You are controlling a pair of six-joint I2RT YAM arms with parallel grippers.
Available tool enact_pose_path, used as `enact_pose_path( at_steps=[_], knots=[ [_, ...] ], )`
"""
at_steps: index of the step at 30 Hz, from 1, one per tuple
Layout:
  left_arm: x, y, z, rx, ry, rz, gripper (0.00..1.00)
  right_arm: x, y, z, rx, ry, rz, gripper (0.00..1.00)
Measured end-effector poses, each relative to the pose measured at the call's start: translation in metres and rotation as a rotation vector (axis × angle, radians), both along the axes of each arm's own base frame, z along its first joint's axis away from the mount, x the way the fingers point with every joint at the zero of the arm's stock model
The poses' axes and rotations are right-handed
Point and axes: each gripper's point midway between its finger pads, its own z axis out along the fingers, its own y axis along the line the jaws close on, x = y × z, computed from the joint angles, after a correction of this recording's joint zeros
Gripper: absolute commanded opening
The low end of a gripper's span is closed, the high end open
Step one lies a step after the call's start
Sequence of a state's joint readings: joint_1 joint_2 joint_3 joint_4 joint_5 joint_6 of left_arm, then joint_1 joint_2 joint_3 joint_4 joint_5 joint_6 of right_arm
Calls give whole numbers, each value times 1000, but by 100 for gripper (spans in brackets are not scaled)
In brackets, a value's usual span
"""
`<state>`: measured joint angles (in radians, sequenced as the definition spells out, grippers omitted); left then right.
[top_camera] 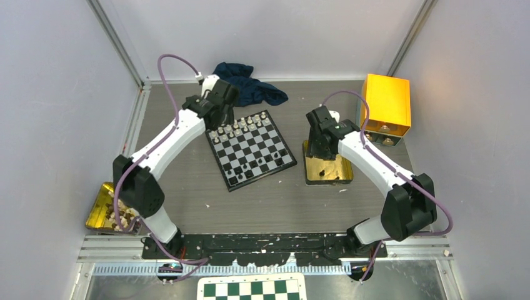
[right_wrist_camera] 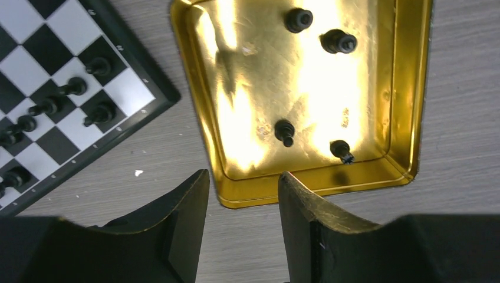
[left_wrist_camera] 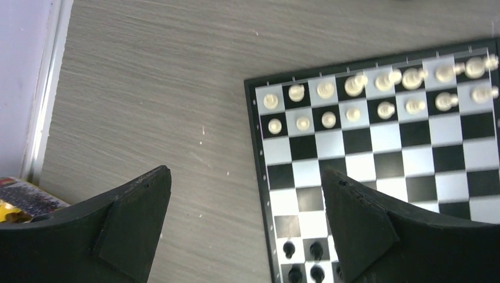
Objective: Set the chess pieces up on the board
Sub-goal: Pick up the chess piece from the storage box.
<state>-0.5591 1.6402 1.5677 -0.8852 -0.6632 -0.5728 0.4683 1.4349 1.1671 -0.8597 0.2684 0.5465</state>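
Observation:
The board [top_camera: 251, 149] lies tilted at mid-table. White chess pieces [left_wrist_camera: 354, 85] fill two rows at its far side. Black chess pieces [left_wrist_camera: 316, 250] stand on its near rows, also shown in the right wrist view [right_wrist_camera: 97, 66]. My left gripper [left_wrist_camera: 246, 177] hangs open and empty over the board's left border [left_wrist_camera: 257, 153]. Right of the board sits a gold tray [right_wrist_camera: 236, 88] with several black pieces, among them one [right_wrist_camera: 284, 131] near its front wall. My right gripper [right_wrist_camera: 243, 175] is open above the tray's near rim, with nothing between its fingers.
A yellow box [top_camera: 387, 103] stands at the back right, and a dark blue cloth [top_camera: 250, 84] lies behind the board. A second gold tin [top_camera: 103, 209] sits at the left edge. A green-and-white checkered board [top_camera: 252, 289] lies in front of the arm bases.

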Motion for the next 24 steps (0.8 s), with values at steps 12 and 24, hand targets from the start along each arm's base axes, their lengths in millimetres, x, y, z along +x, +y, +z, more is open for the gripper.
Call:
enact_pose_path(
  at_steps=[12,24],
  knots=[
    [30,36,-9,-26,-5,191,100,-6,-30,-14,4,94,-43,52],
    [34,43,-26,-46,30,207,99,-9,-37,-47,49,184,-85,51]
  ],
)
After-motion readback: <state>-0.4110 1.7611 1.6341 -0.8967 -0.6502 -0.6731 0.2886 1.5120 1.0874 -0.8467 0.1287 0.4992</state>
